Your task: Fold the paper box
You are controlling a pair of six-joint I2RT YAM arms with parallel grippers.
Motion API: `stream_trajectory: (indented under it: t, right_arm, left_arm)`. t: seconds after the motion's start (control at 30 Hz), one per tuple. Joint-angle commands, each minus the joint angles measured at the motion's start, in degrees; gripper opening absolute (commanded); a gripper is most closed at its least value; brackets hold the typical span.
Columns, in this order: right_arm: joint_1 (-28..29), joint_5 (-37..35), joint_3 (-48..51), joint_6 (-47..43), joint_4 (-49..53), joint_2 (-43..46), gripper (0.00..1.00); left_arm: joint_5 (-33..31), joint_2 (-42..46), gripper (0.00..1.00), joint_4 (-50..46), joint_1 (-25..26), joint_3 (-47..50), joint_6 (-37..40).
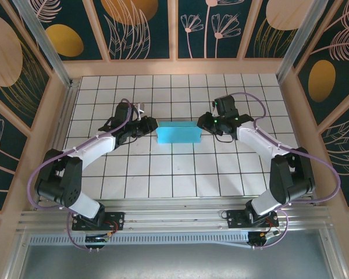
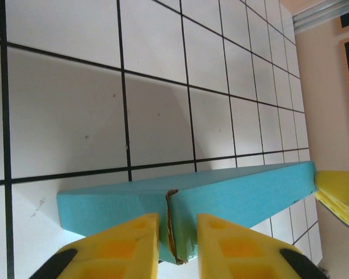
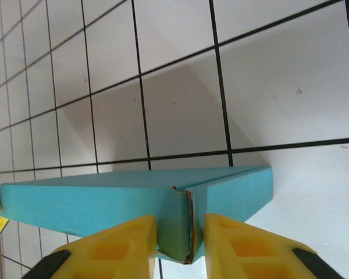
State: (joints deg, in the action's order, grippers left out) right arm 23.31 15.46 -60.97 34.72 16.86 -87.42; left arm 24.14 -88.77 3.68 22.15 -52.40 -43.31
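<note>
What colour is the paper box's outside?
Teal-blue; the paper box shows best in the left wrist view.

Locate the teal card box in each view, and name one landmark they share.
Top external: teal card box at centre, between left tool and right tool.
Left wrist: bottom, across the frame, end between yellow fingers.
Right wrist: bottom, across the frame, end between yellow fingers.
Shared: white black-gridded tabletop.

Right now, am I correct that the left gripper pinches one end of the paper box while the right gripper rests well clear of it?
Not quite: the right gripper also pinches the paper box, at its other end, as the right wrist view shows.
</note>
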Motion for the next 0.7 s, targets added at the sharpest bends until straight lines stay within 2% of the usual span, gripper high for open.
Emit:
stream_trajectory:
  t: [0.0, 0.13, 0.37, 0.5, 0.67]
  right_arm:
    - [0.9, -0.6, 2.8, 0.1, -0.8, -0.9, 0.24]
    - [1.9, -1.6, 3.6, -0.2, -0.3, 0.1, 0.19]
    - [3.3, -2.3, 6.2, 0.3, -0.4, 2.7, 0.16]
    - [5.4, -2.9, 9.0, 1.9, -0.2, 6.0, 0.20]
    - [8.8, -4.8, 15.9, 4.2, 2.9, 12.9, 0.29]
  left_arm:
    - [0.5, -0.5, 0.16, -0.3, 0.3, 0.5, 0.8]
    - [1.1, 0.2, 0.10, -0.1, 0.3, 2.3, 0.0]
    - [2.2, 3.1, 0.11, 1.3, 0.9, 5.7, -1.0]
    - [3.4, 4.4, 0.22, 1.9, 3.0, 7.3, -2.5]
    - [1.3, 10.1, 0.32, 1.8, 5.5, 11.8, -4.9]
